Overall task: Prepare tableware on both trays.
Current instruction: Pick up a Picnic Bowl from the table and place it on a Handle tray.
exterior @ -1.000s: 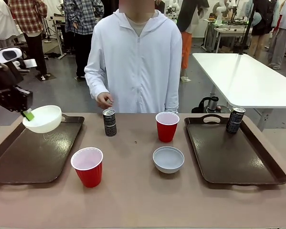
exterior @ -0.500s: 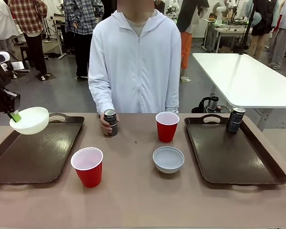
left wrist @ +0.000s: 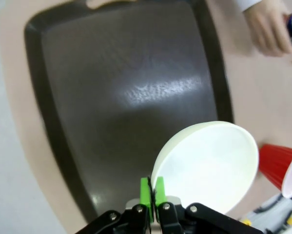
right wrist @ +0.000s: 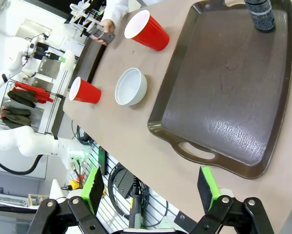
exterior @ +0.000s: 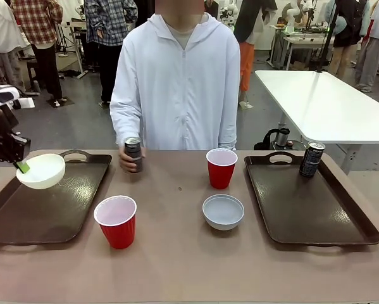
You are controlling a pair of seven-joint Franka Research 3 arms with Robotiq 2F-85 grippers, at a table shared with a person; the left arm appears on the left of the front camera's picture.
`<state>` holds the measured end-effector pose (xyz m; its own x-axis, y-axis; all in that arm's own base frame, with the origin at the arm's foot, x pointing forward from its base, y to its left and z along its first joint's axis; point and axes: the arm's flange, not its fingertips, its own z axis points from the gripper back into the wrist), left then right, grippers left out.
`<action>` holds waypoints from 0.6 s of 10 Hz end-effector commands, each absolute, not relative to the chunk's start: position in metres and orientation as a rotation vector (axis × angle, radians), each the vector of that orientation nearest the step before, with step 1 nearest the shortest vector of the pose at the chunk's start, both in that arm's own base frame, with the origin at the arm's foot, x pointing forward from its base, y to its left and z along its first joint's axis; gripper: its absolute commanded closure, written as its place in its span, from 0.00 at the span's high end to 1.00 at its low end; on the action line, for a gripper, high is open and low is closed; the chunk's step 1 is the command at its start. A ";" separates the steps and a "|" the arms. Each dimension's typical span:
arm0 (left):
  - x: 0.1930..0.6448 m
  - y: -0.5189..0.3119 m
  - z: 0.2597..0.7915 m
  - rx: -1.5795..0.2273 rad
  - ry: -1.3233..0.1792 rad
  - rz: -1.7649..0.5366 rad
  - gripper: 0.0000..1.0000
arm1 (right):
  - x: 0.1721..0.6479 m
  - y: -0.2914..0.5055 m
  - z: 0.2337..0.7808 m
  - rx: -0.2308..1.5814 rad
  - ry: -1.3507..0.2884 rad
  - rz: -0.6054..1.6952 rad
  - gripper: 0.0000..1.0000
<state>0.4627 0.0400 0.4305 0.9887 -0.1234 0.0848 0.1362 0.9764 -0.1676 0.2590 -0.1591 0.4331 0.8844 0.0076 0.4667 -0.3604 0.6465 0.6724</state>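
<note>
My left gripper [exterior: 21,166] is shut on the rim of the white bowl [exterior: 42,171], holding it just above the far left part of the left tray [exterior: 50,212]. In the left wrist view the green pads [left wrist: 146,190] pinch the bowl [left wrist: 209,165] over the tray [left wrist: 121,92]. The person's hand [exterior: 127,158] holds a dark can [exterior: 133,152] beside that tray. A second can [exterior: 312,159] stands on the right tray [exterior: 316,215]. Two red cups [exterior: 116,220] [exterior: 221,167] and a grey-blue bowl [exterior: 223,211] sit between the trays. My right gripper [right wrist: 150,187] is open, held off past the right tray's [right wrist: 223,97] near end.
A person in a white hoodie [exterior: 180,82] stands at the far edge of the table. The brown tabletop [exterior: 176,266] is bare along the near edge. A white table [exterior: 322,104] stands behind on the right.
My left gripper has carried the white bowl leftward and a little lower over the left tray. The person took hold of the middle can and moved it left toward that tray.
</note>
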 end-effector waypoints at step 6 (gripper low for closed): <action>0.328 0.039 0.466 0.006 0.195 -0.327 0.04 | 0.261 -0.160 0.433 0.869 -0.469 0.226 1.00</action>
<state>0.3480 0.0370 0.4423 0.9391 -0.2681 -0.2151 0.2584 0.9633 -0.0725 0.2589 -0.1590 0.4330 0.8849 0.0080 0.4656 -0.3599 0.6464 0.6728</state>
